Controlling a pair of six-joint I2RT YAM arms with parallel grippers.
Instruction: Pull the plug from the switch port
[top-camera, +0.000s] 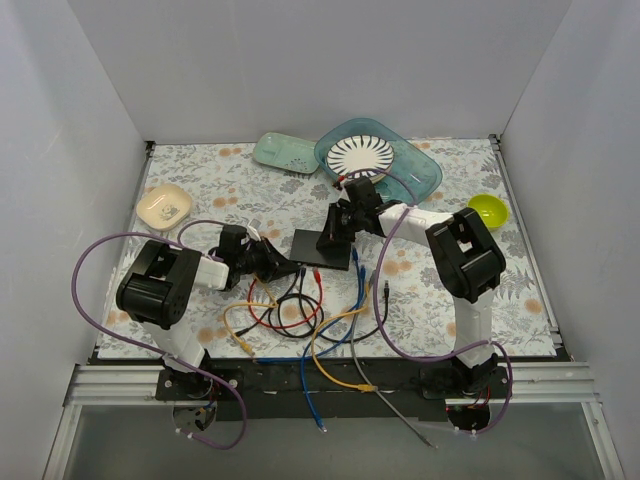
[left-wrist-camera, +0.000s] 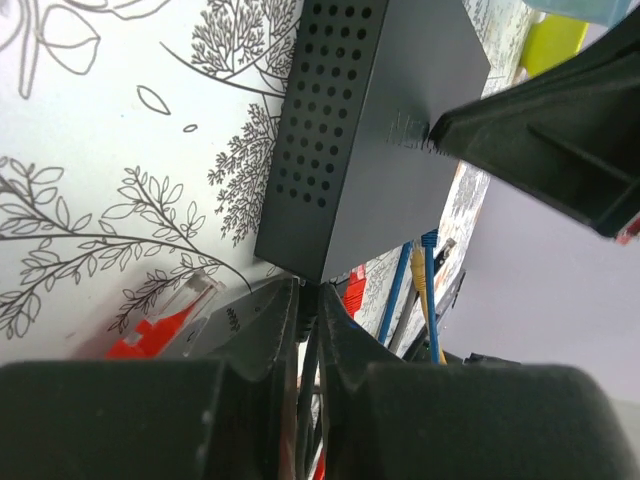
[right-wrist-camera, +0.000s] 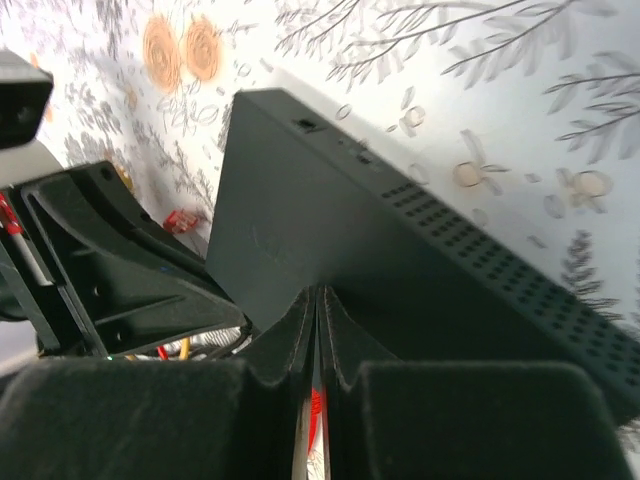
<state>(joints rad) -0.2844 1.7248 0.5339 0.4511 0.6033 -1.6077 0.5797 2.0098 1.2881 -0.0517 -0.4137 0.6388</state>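
Nearest the arm bases, a loose tangle of cables (top-camera: 300, 318) in red, yellow, blue and black sprawls thin and rubbery over the flower-printed surface (top-camera: 450, 300). Just beyond it the left claw (left-wrist-camera: 308, 296) lies low. Its matte black fingers (left-wrist-camera: 255, 325) are pressed almost together on something thin and dark at the near corner of the switch (left-wrist-camera: 380, 150). I take that thing to be the plug (left-wrist-camera: 309, 303) or its cable, pinched close to the socket so the pull runs straight out. A loose red cable end (left-wrist-camera: 165, 322) with a clear plastic clip lies on the surface right beside this claw.

The switch is a flat, matte black box with rows of small round vent holes along its side, and it lies in the middle of the surface. The right claw (right-wrist-camera: 318, 296) comes down on its smooth top with fingers shut tight and holding nothing. It probably pins the light box so it cannot slide along with the pull.

Farther back and well apart stand a cream dish (top-camera: 165, 205), a pale green dish (top-camera: 285, 152), a striped plate (top-camera: 362, 155) on a clear blue tray (top-camera: 422, 178), and a lime bowl (top-camera: 487, 210).
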